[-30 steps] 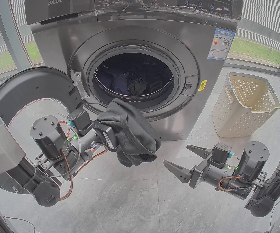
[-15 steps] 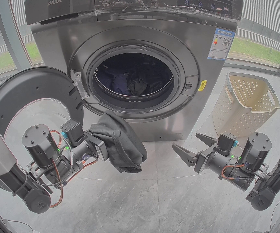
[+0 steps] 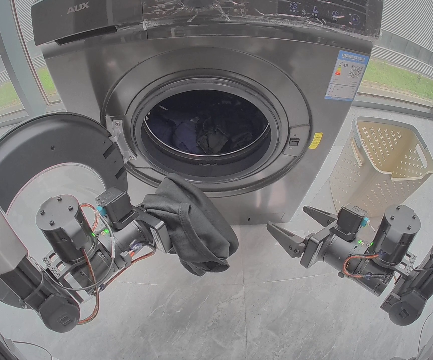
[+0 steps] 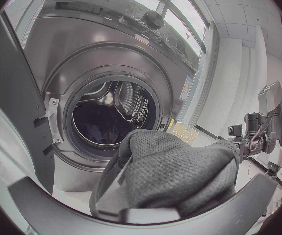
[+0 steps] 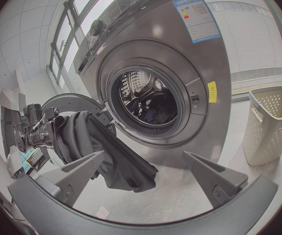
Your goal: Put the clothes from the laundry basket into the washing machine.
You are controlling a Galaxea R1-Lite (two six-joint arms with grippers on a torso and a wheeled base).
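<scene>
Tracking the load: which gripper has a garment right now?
The left gripper: it holds the dark grey garment just below the washing machine opening. The right gripper is open, empty and apart from the cloth.

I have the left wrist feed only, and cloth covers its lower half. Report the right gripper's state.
Observer: The right gripper is open and empty. It is held above the floor in front of the washing machine, to the right of the dark garment.
Operator: Now check the laundry basket for me.
Observer: The laundry basket stands on the floor right of the machine. No clothes show in the part of its inside that the head view sees.
</scene>
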